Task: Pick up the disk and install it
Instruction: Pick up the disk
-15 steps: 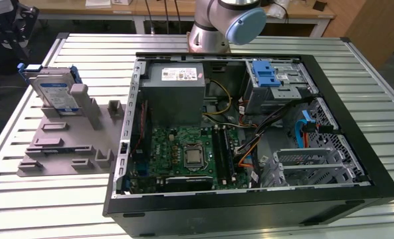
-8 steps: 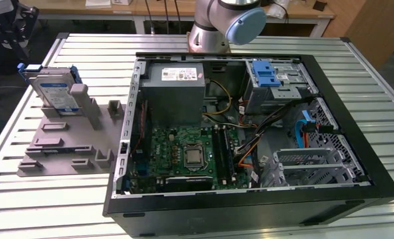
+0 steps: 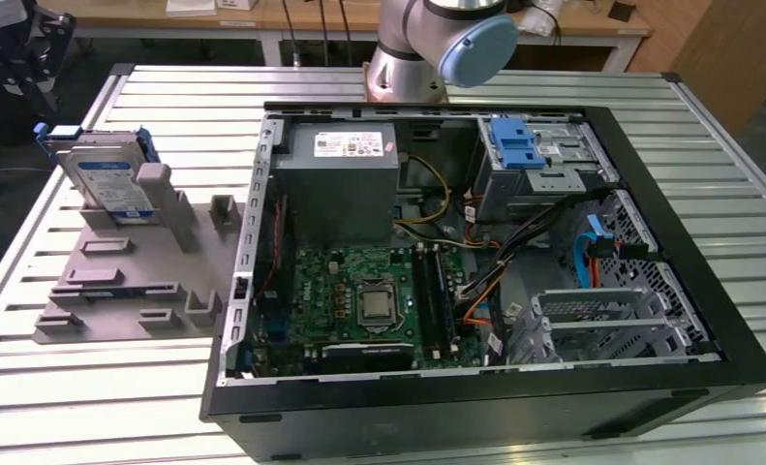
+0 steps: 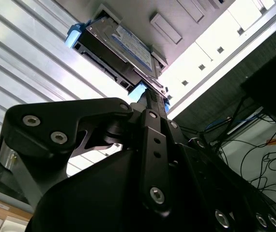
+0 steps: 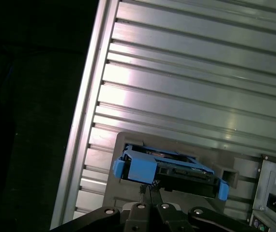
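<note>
The disk (image 3: 104, 176) is a silver drive with a white-and-blue label in a blue carrier. It stands on edge in a grey holder (image 3: 118, 281) on the exterior view's left, outside the computer case. My black gripper (image 3: 15, 58) hangs above and behind it, apart from it. In the first wrist view the disk (image 5: 167, 169) lies just ahead of the gripper (image 5: 147, 191), whose thin fingertips are drawn together with nothing between them. The second wrist view looks along the gripper (image 4: 153, 94) toward the disk's labelled face (image 4: 128, 46).
An open black computer case (image 3: 692, 378) lies on the slatted aluminium table (image 3: 73, 407). Inside it are a grey power-supply box (image 3: 344, 174), a green motherboard (image 3: 356, 300), a metal drive cage with a blue latch (image 3: 518, 145) and loose cables. The arm's base (image 3: 421, 48) stands behind the case.
</note>
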Robot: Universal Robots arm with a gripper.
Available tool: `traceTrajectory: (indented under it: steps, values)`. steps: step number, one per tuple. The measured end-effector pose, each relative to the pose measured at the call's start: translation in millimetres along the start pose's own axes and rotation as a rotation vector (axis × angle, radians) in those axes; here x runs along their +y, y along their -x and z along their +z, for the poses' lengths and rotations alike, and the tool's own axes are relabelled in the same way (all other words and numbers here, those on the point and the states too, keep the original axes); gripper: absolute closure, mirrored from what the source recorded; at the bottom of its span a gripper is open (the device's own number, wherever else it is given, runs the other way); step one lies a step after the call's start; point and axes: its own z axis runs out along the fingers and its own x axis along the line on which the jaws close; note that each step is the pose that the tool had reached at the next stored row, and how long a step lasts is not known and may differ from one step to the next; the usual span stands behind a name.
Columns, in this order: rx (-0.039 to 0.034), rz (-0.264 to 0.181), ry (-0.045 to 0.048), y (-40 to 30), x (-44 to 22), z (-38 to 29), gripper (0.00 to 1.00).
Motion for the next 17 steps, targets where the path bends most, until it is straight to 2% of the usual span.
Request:
traceTrajectory:
  steps: [17]
  values:
    - [0.0002,-0.011,0.0000,0.0,0.0,0.1,0.89]
